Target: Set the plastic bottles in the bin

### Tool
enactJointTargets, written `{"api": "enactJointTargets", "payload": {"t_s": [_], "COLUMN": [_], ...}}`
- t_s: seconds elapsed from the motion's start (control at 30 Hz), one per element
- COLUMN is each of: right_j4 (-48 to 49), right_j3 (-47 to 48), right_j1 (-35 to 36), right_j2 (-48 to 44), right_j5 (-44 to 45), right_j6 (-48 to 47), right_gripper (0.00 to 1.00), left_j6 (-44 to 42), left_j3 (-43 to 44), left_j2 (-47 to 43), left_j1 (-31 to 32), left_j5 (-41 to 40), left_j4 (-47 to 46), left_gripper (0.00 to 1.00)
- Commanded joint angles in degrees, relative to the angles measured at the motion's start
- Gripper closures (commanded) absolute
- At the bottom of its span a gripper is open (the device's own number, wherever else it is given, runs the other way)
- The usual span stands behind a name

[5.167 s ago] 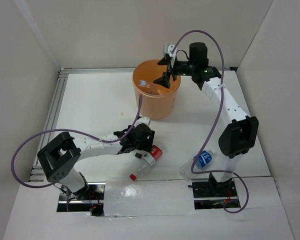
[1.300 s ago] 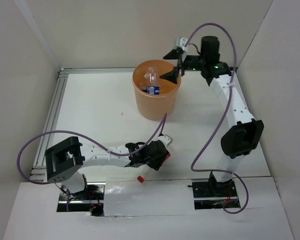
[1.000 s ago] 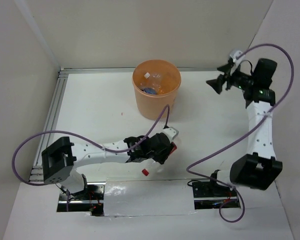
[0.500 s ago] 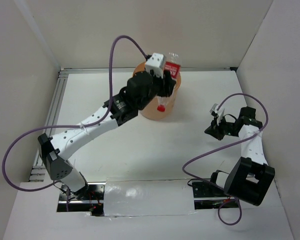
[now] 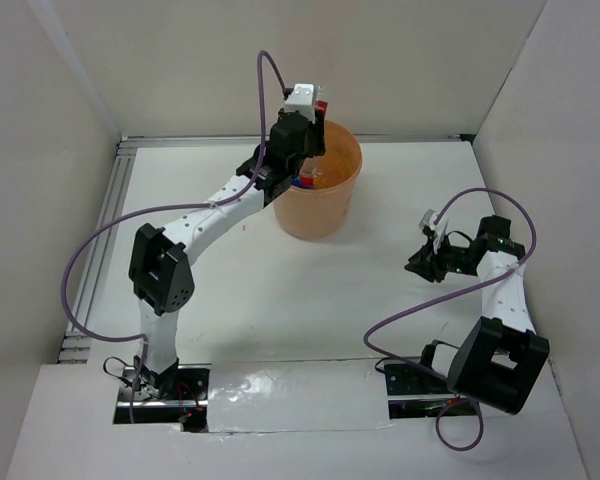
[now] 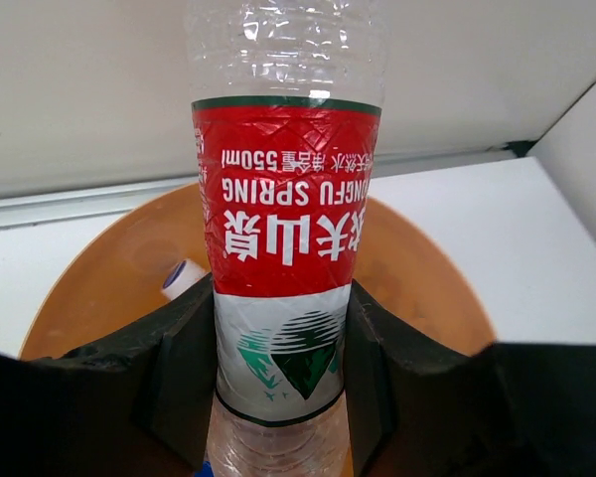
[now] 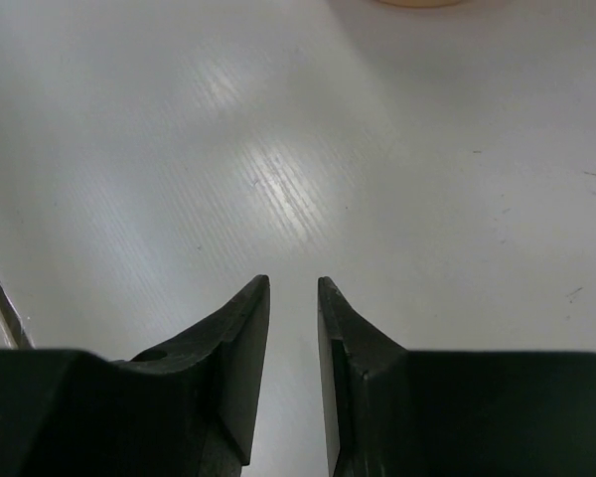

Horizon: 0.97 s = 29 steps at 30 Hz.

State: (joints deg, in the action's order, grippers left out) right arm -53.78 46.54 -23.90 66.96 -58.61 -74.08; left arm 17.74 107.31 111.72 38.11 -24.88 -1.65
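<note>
A clear bottle [image 6: 283, 248] with a red label, gripped in the left tool [image 6: 278, 397], hangs over the orange bin [image 6: 99, 288]; inside lies possibly another bottle's pale cap [image 6: 184, 275].

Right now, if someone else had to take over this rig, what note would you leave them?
Left gripper: shut on the red-label bottle, held above the bin near its rim.
Right gripper: jaws nearly together with a narrow gap, holding nothing, over the bare table to the right of the bin.
Done: at least one other bottle lies inside the bin.
Left: release the held bottle into the bin. No further bottle shows on the table in the top view.
</note>
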Motion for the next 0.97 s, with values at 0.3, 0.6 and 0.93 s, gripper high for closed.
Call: {"api": "enactJointTargets", "payload": {"t_s": [0.3,0.6,0.93], "right_j4": [-4.93,-2.56,14.13], "right_j3": [-0.14,3.63,6.28], "right_j1": [-0.27,-0.27,-3.07], "right_j2": [-1.57,0.18,-2.45], "right_j5": [-2.39,-3.53,4.47], "right_j6": [-3.61,9.03,38.74], "right_gripper": [0.0,0.0,0.0], "left_j6": [0.63,-1.66,4.94], "left_j3": [0.45,-13.65,-60.44], "left_j2": [-1.24,-23.53,-61.25], "left_j1": [-0.67,2.32,-7.42], "left_j5": [5.81,8.89,14.34], "left_j4": [-1.25,2.51,8.51], "left_gripper": [0.0,0.0,0.0]}}
